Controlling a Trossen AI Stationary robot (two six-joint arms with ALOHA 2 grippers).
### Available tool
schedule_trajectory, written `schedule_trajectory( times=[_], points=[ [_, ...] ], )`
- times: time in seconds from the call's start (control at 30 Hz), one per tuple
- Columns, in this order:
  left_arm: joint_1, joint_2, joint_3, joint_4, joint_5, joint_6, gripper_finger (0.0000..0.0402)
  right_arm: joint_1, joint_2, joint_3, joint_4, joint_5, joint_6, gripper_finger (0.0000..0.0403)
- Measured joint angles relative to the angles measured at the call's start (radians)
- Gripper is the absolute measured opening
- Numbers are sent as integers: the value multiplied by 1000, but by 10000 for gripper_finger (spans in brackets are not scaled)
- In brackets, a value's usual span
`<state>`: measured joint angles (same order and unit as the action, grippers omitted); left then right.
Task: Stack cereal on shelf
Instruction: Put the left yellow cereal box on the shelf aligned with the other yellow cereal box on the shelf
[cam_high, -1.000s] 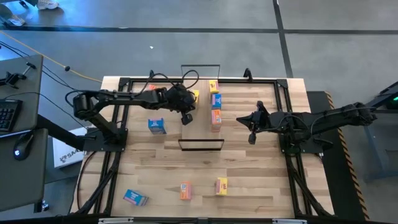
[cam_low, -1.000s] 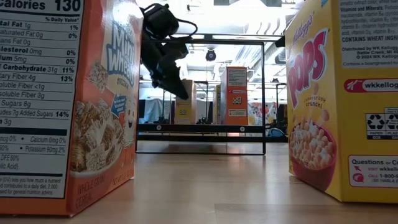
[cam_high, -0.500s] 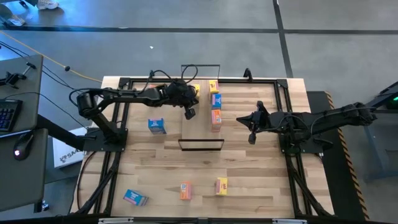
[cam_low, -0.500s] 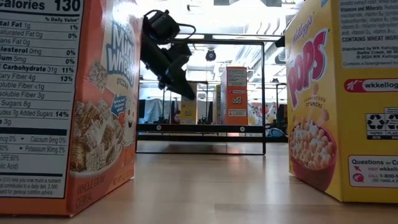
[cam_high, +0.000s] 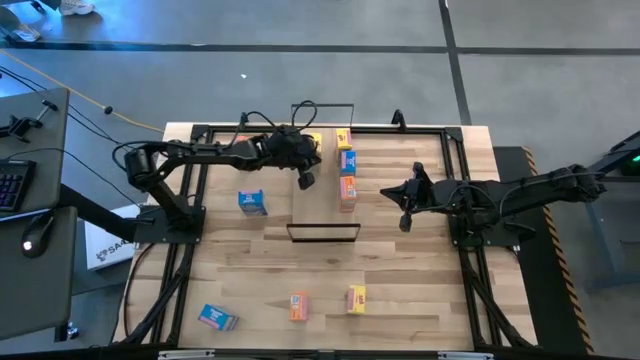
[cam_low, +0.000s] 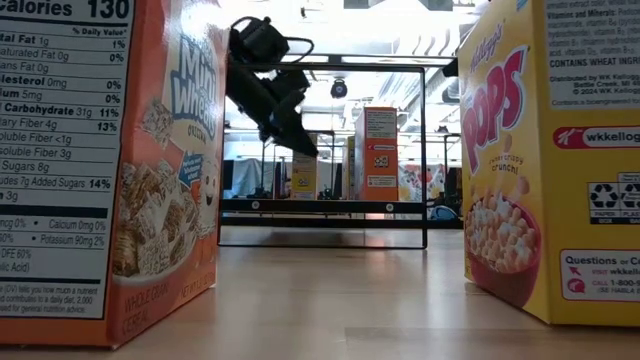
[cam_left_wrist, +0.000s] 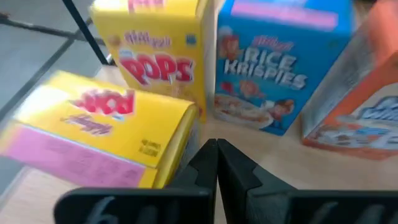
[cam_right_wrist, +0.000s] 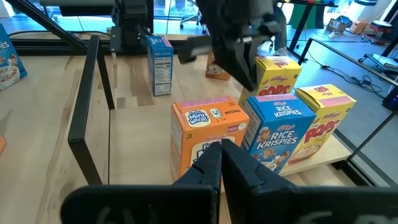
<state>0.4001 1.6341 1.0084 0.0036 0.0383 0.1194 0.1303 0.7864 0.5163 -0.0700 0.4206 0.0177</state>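
The desk (cam_high: 400, 260) is a light plank surface with black rails, seen from above with both arms reaching in over it. The shelf (cam_high: 322, 205), a long light-wood board with a black wire loop at each short end, lies across the middle of the desk, running from the far edge toward the centre.

The left arm extends from the left side to the far end of the shelf. The left gripper (cam_high: 305, 180) hangs above the board with its fingers clenched together and nothing between them; in the low view it hovers clear of the surface (cam_low: 300, 140). The right arm reaches in from the right side. The right gripper (cam_high: 404, 222) sits just beside the shelf's right edge, also clenched and empty.

The cereal is distributed as follows. On the shelf's far end stand an orange box (cam_right_wrist: 208, 134), a blue box (cam_right_wrist: 273, 127) and a yellow box (cam_right_wrist: 277, 74) in a row, with a second yellow box (cam_left_wrist: 102, 127) standing upright next to them. A blue box (cam_high: 252, 202) rests on the desk left of the shelf. Near the front edge are a blue box (cam_high: 217, 318), an orange box (cam_high: 298, 306) and a yellow box (cam_high: 356, 298), well apart from the shelf.
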Motion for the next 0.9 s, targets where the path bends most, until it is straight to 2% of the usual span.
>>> schedule_trajectory(
  times=[0.2,0.3,0.4,0.6,0.73,0.9],
  points=[
    [-4,-131,2,-149,-14,-33,0,0,0,0,-1,0,-2,0],
    [-4,-171,1,-267,-94,-92,0,0,0,0,-4,0,-3,0],
    [8,-175,-46,-291,-183,-157,0,0,0,0,-6,0,-3,0],
    [57,-145,-170,-32,-210,-266,0,0,0,0,-8,0,-3,0],
    [89,-102,-191,121,-202,-299,0,0,0,0,-8,0,0,0],
    [91,-47,-192,216,-154,-333,0,0,0,0,-8,6,0,0]
  ],
)
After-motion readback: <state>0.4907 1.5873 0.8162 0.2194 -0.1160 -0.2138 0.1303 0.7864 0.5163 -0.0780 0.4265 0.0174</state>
